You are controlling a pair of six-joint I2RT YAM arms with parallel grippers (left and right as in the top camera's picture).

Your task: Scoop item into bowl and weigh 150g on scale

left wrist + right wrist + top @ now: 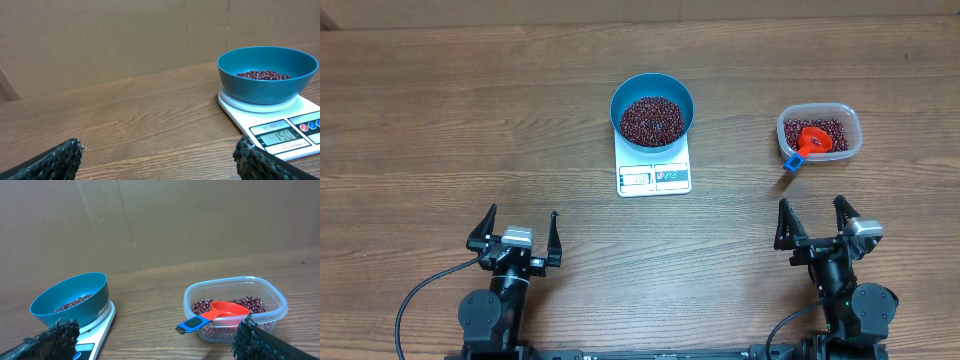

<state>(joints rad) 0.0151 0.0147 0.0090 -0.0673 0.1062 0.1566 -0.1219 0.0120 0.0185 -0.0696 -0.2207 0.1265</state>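
- My left fingers point(523, 213): spread wide, empty, above the desk point(420, 120)
- My right fingers point(810, 202): spread wide, empty
- Beans point(652, 118): in blue bowl point(652, 84), which sits on the scale point(654, 178), mid-desk; display reads 150
- More beans with red scoop point(813, 139): in clear tub point(848, 125), right of scale

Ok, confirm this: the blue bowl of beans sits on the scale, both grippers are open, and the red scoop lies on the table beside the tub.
Not quite. The red scoop lies inside the tub, on the beans, its blue handle over the rim; the right wrist view shows it. The rest holds.
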